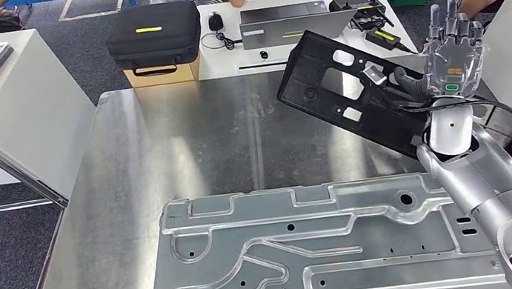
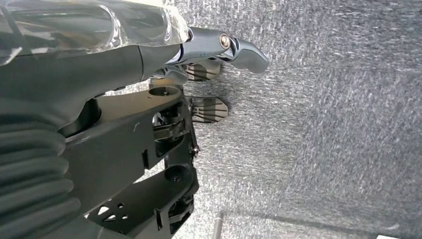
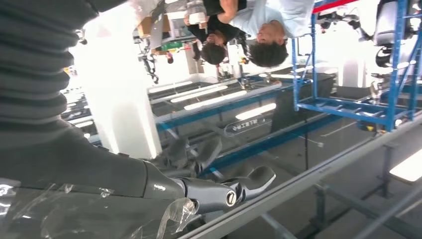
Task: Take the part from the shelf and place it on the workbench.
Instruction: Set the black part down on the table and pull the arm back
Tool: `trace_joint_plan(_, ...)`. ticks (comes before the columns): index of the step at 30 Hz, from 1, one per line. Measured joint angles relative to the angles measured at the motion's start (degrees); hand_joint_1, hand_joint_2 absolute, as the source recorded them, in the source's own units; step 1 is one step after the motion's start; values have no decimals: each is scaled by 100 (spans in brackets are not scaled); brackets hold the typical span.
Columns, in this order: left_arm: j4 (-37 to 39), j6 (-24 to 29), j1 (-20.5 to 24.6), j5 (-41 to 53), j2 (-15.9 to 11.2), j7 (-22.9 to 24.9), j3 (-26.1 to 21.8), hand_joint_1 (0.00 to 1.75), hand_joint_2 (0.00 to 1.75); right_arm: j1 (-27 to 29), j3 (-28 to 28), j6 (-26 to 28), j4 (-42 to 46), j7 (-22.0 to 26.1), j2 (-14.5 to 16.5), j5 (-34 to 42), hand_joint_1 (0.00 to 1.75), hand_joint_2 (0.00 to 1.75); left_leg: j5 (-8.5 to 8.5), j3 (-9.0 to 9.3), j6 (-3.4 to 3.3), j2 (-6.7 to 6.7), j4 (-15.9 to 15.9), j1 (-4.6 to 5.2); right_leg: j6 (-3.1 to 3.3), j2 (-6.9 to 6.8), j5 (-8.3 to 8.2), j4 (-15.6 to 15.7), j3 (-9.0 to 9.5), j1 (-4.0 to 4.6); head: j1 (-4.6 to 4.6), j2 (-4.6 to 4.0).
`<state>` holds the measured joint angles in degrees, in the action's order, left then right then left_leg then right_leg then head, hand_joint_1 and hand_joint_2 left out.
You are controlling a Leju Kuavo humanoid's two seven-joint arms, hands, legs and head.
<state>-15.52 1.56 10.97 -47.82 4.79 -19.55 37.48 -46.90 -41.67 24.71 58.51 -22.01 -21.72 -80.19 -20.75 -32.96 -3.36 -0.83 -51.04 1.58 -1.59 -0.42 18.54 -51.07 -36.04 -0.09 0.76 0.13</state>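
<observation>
Black and flat, one part (image 1: 351, 94) with several cut-outs is tilted above the workbench's (image 1: 186, 146) far right corner, against our right hand (image 1: 452, 51), whose fingers point up; they do not grip it. One large pressed metal panel (image 1: 312, 253) lies at the near edge. Our left hand (image 2: 199, 89) hangs over grey carpet, its fingers apart and holding nothing.

The right robot hand (image 1: 452, 51) is raised, fingers upright and clear of a black part (image 1: 351, 94) – the left robot hand (image 2: 164, 124) hangs, fingers loosely apart.
</observation>
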Motion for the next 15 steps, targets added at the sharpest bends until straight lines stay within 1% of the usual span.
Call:
trace_joint_plan(9,0,76,-11,-39,8,122,-78,0,0,63,-260,342,-89,78,10,88,0,0,-8,-3,-11,3,0,-13,-3,0,2,3,-5,0,2,0)
trace_joint_plan(15,0,91,-11,-145,8,419,-75,0,0,165,-312,634,-160,94,71,380,0,0,-32,-6,-26,4,-11,-5,-12,0,8,5,-2,-3,2,0)
